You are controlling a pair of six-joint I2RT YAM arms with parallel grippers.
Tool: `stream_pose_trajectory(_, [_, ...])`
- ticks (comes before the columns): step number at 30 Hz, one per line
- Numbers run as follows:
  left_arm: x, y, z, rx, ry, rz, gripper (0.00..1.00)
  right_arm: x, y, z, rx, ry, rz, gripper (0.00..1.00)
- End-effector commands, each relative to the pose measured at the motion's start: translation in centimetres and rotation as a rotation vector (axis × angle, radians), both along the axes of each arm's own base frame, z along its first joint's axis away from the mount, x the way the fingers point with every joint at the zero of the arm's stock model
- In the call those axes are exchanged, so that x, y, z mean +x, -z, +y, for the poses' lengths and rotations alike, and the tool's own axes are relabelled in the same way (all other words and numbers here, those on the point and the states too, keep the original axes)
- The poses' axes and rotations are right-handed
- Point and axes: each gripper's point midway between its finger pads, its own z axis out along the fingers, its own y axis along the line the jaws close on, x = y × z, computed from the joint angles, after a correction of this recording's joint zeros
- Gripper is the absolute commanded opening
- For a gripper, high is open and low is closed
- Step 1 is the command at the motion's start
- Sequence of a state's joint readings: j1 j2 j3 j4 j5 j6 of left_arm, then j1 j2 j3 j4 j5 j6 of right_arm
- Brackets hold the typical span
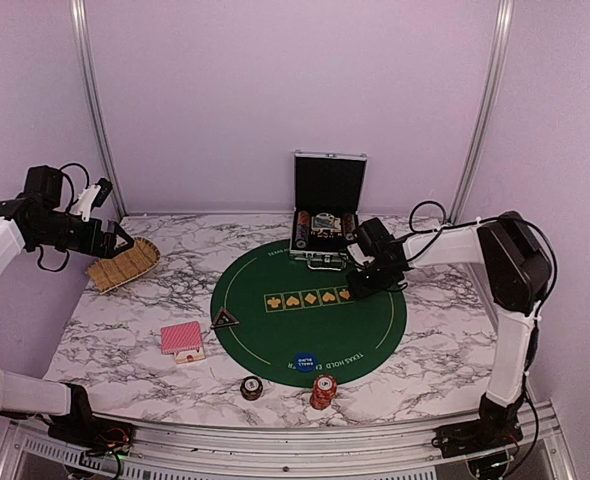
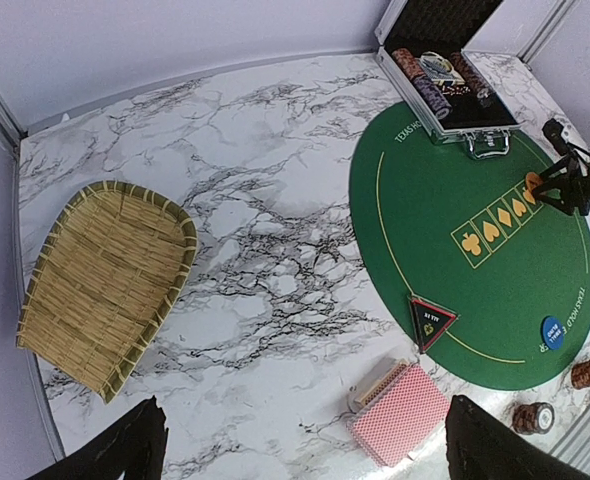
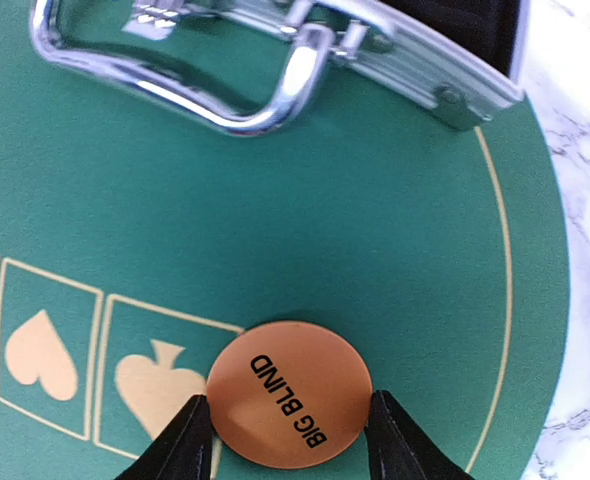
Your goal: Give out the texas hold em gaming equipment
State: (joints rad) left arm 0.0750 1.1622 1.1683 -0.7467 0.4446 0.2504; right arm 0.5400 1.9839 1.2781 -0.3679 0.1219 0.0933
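My right gripper [image 3: 288, 402] is shut on the orange "BIG BLIND" marker disc [image 3: 289, 394], low over the green felt mat [image 3: 275, 200] beside the printed spade box. It also shows in the top view [image 1: 358, 286]. My left gripper [image 2: 310, 460] is open and empty, held high near the basket; it shows in the top view too [image 1: 113, 240]. Red-backed cards [image 1: 181, 338] lie on the marble left of the mat. The dark triangular token [image 1: 224, 319] sits on the mat's left edge. The blue disc [image 1: 304, 363] lies at the mat's near edge. A dark chip stack [image 1: 252, 388] and a red-and-white one [image 1: 322, 390] stand in front.
An open metal case [image 1: 327, 215] with chip rows and a card deck stands at the mat's far edge; its handle [image 3: 225, 80] is just beyond my right gripper. The woven straw basket [image 1: 123, 264] lies at the far left. Walls enclose the marble table.
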Motion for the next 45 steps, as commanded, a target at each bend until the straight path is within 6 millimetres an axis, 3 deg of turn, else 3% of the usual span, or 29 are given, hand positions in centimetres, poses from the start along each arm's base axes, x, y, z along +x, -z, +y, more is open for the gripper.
stream_pose_trajectory(1, [-0.4, -0.4, 0.1, 0.009, 0.004, 0.002, 0.99, 2.1, -1.3, -2.5, -0.015, 0.067, -0.05, 0.51])
stream_pose_trajectory(12, [-0.3, -0.1, 0.0, 0.003, 0.01, 0.015, 0.99, 4.4, -1.1, -4.0, -0.017, 0.113, -0.064, 0.52])
stream_pose_trajectory(22, [-0.3, -0.2, 0.0, 0.002, 0.014, 0.012, 0.99, 3.8, -1.4, -3.6, 0.015, 0.105, -0.046, 0.63])
stream_pose_trajectory(25, [-0.4, -0.3, -0.1, 0.001, 0.016, 0.011, 0.99, 3.7, -2.5, -3.8, 0.016, 0.11, -0.063, 0.67])
stream_pose_trajectory(27, [-0.4, -0.3, -0.1, 0.001, 0.016, 0.012, 0.99, 3.4, -3.9, -2.9, 0.039, 0.083, -0.083, 0.69])
stream_pose_trajectory(31, [-0.4, -0.2, 0.0, 0.004, 0.015, 0.013, 0.99, 0.5, -5.7, 1.5, 0.055, -0.045, -0.084, 0.71])
stream_pose_trajectory(37, [-0.2, 0.0, 0.0, 0.005, 0.013, 0.022, 0.99, -8.2, -5.4, 10.0, 0.126, -0.333, 0.043, 0.7])
stream_pose_trajectory(40, [-0.1, -0.1, 0.0, 0.0, 0.012, 0.022, 0.99, -11.8, -4.5, 12.1, 0.139, -0.439, 0.125, 0.69])
stream_pose_trajectory(45, [-0.1, -0.4, 0.0, 0.002, 0.013, 0.013, 0.99, -15.0, -3.5, 13.5, 0.096, -0.536, 0.191, 0.67])
